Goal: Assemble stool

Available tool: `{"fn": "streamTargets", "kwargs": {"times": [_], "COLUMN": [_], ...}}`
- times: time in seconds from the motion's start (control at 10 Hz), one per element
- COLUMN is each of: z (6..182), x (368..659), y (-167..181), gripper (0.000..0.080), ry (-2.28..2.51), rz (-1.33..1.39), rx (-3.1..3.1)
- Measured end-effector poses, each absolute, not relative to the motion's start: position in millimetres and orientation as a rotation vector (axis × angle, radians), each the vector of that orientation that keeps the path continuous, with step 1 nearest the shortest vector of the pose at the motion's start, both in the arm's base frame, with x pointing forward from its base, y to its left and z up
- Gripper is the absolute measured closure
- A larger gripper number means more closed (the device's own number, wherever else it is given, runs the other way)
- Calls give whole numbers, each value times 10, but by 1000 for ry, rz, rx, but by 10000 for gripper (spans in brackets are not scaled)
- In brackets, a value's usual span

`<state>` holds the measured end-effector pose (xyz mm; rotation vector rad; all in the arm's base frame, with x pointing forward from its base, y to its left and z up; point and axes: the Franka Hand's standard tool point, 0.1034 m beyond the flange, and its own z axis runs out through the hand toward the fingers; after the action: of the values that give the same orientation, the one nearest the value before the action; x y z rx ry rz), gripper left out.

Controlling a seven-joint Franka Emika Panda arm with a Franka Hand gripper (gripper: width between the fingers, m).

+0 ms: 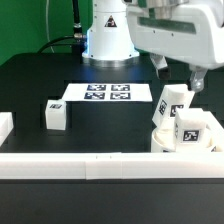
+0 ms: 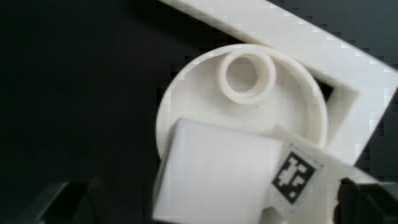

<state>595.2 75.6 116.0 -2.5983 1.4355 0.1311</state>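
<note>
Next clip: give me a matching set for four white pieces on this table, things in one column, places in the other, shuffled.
1. flat white marker board
2. loose white blocky plastic leg
3. long white border rail
4. round white plastic seat

A. along the edge nearest the exterior camera
B. exterior view's right, below the robot arm
C. centre, before the robot base
D. alone, exterior view's left

Pairs: 1-C, 2-D, 3-A, 4-B.

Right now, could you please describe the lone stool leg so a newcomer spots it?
Find the marker board in the middle of the black table. Off its corner toward the exterior view's left, nearer the white rail, sits a small blocky white leg bearing a tag. Unlike the stool parts bunched on the exterior view's right, it stands alone.
</note>
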Motion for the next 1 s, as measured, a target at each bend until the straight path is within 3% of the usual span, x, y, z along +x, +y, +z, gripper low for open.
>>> {"fn": "streamTargets", "kwargs": {"times": [0.7,1.0], "z": [1109,1106], "x": [5937,5939], "y": [803,782], "gripper": [151,151], "ry": [321,80], "rz": [29,13], "rx": [-2992,-3008]}}
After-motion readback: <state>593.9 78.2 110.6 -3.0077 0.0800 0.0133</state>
